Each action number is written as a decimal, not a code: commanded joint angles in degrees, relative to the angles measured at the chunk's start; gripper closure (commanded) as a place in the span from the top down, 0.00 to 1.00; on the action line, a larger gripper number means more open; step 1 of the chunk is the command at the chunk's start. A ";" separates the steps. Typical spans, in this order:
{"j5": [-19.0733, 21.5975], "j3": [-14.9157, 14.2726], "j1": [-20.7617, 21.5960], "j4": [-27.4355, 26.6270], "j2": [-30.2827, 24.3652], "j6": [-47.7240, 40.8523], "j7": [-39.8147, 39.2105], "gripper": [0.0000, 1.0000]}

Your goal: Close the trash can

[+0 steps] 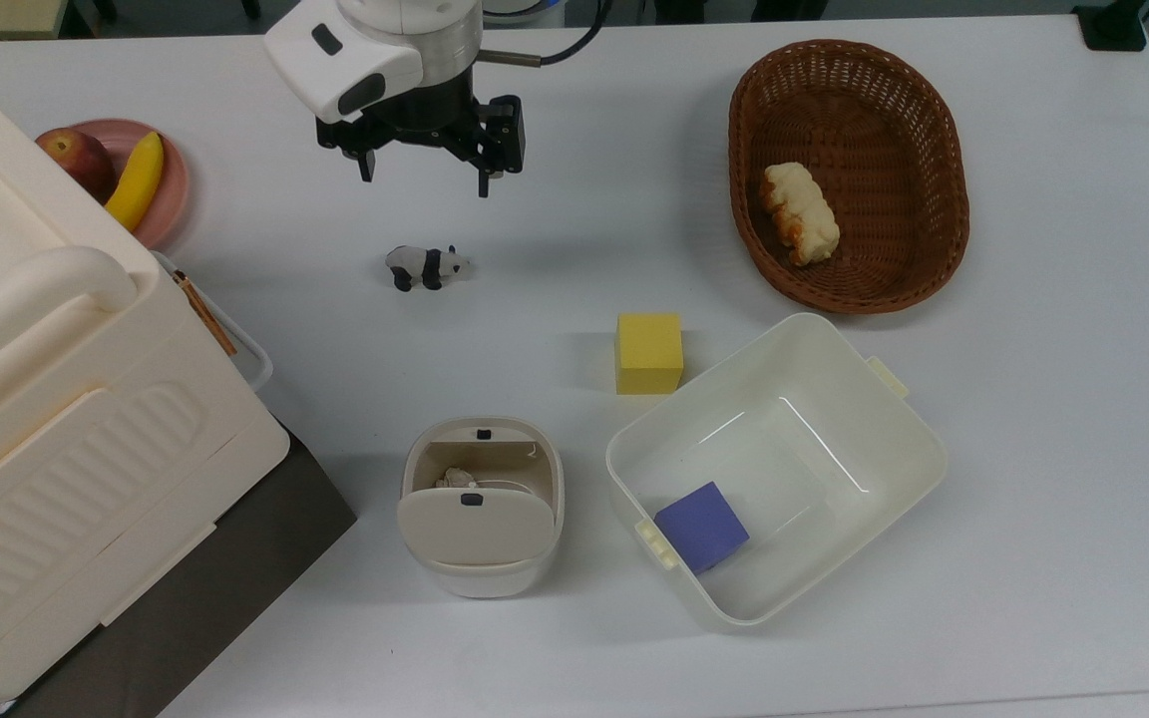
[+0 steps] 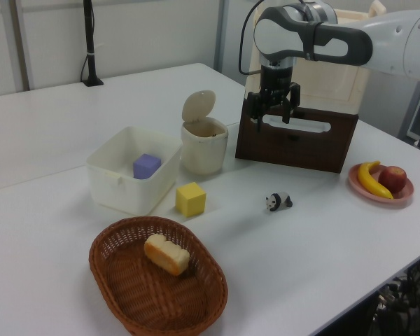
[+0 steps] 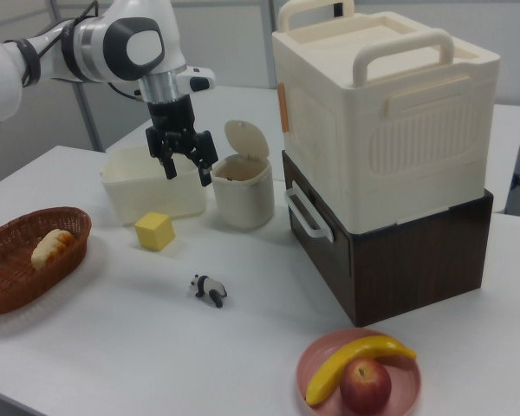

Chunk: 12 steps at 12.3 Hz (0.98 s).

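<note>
The trash can [image 1: 481,509] stands upright with its lid [image 1: 476,529] raised, its long axis running top to bottom in the top view. The gripper [image 1: 425,160] hangs above the table [image 1: 574,179] with fingers apart, holding nothing.

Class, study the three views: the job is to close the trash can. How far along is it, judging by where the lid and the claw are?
Nothing looks done yet: the trash can has its flap lid standing up, with some scrap visible inside. In hand: the claw hangs open and empty above the table near the panda figure, apart from the bin. Left: reach the lid and push it down shut.
</note>
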 commanded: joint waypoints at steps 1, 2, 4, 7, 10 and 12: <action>1.14 -0.43 -0.56 -1.29 -1.41 1.10 0.19 1.00; 1.14 -0.43 -0.92 -1.29 -1.42 1.10 0.10 1.00; 1.14 -0.43 -1.01 -1.29 -1.42 1.10 -0.08 1.00; 1.14 -0.43 -1.01 -1.29 -1.42 1.10 -0.08 1.00; 1.14 -0.43 -1.10 -1.29 -1.24 1.27 -0.16 1.00; 1.22 -0.43 -1.71 -1.21 -1.24 1.27 -0.16 1.00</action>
